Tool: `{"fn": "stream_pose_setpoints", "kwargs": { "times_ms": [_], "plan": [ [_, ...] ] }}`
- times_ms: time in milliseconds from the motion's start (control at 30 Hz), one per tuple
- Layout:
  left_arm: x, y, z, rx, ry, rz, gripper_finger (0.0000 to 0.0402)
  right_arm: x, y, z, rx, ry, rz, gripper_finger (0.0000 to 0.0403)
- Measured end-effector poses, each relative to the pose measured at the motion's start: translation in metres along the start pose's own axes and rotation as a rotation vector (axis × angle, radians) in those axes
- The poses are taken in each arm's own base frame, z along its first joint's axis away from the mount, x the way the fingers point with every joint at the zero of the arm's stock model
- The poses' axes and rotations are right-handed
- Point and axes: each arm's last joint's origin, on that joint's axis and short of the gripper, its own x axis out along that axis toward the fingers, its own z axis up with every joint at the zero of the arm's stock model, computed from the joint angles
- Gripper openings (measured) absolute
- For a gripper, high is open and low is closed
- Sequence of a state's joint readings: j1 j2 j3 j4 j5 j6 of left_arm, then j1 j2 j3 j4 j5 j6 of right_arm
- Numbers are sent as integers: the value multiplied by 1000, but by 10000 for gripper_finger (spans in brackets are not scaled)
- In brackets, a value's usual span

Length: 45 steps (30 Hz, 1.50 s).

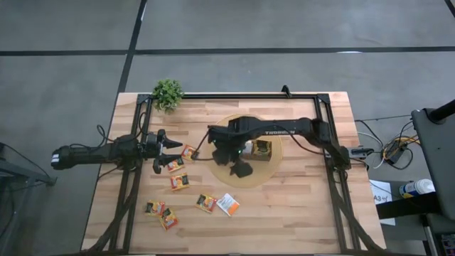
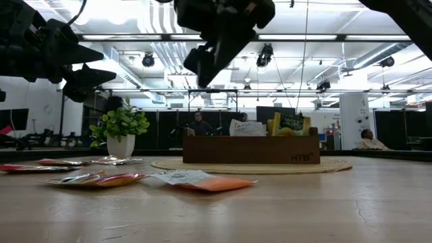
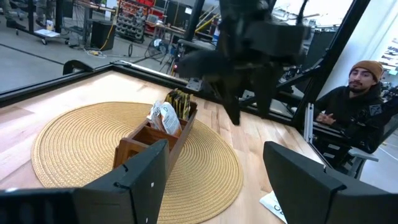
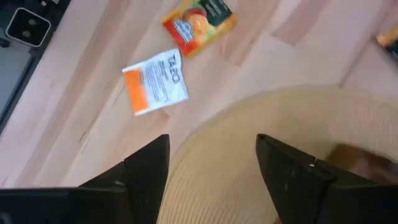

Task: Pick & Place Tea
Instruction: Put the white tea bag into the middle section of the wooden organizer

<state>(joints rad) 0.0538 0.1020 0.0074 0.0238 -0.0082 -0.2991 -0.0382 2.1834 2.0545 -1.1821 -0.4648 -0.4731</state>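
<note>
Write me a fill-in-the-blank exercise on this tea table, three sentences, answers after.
1. The wooden box stands on a round woven ____.
2. The right gripper hangs above the mat with its jaws ____ and nothing between them.
3. The potted plant stands at the table's far ____ corner in the high view.

Answers: mat; open; left

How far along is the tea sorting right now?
Partly done. A few sachets already stand in the wooden box on the round mat. Nothing is in hand: the right gripper is open and empty above the mat, and the left gripper is open. Seven sachets remain on the table, including the white-orange one.
</note>
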Motion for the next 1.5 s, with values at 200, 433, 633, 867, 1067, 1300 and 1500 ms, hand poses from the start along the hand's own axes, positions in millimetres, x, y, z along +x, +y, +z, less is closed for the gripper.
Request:
{"fn": "stream_pose_setpoints", "kwargs": {
  "times_ms": [200,433,633,867,1067,1300,1500],
  "plan": [
    [0,0,0,0,0,0,257,20,18,18,-90,-74,-14,231],
    [0,0,0,0,0,0,257,48,32,28,-74,-146,-45,231],
    [0,0,0,0,0,0,257,67,43,25,-53,-132,-23,231],
    [0,0,0,0,0,0,257,94,45,12,6,-59,-16,231],
    [0,0,0,0,0,0,257,121,34,7,96,-12,-8,231],
    [0,0,0,0,0,0,257,147,27,3,122,37,3,230],
    [0,0,0,0,0,0,257,157,33,-2,97,127,-91,209]
  ]
}}
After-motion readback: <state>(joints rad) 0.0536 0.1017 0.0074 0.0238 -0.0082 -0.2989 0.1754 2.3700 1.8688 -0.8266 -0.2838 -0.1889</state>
